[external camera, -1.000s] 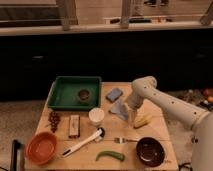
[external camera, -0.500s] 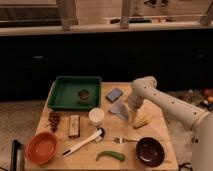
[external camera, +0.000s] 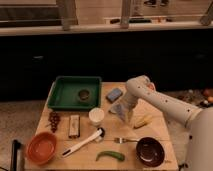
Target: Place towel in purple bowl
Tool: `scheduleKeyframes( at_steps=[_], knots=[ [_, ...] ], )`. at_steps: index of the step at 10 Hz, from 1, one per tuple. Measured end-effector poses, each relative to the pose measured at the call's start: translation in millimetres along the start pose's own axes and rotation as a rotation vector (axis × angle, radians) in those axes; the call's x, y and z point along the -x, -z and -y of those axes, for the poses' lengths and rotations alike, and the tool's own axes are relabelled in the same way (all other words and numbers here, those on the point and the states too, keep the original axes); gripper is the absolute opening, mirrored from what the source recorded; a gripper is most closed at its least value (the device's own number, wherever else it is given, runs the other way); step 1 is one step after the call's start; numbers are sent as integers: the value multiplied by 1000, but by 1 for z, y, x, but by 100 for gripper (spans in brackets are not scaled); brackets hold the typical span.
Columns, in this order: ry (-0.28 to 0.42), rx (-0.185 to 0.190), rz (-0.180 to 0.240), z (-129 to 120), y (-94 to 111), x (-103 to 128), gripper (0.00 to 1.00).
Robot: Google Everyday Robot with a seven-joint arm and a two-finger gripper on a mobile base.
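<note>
The towel (external camera: 120, 110) is a crumpled pale blue-grey cloth on the wooden table (external camera: 160, 125), right of the white cup. My gripper (external camera: 126, 106) points down onto the towel from the arm that comes in from the right, and it hides the top of the cloth. The purple bowl (external camera: 150, 151) is dark and empty. It stands near the table's front right corner, well in front of the towel.
A green tray (external camera: 59, 97) with a small can (external camera: 83, 94) sits at the back left. A blue sponge (external camera: 114, 94), white cup (external camera: 96, 116), banana (external camera: 142, 120), fork (external camera: 125, 140), green pepper (external camera: 112, 156), white brush (external camera: 82, 143), orange bowl (external camera: 42, 148), grapes (external camera: 54, 120) and a snack bar (external camera: 74, 125) lie around.
</note>
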Motion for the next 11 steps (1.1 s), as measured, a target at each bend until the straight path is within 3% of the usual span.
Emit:
scheduleKeyframes(
  at_steps=[2,3,8,11],
  knots=[
    [20,14,-2,2,-6,3,78],
    [28,17,-1,2,-9,3,71],
    [45,29,2,3,-13,3,20],
    [48,36,-1,1,-11,3,0]
  ],
)
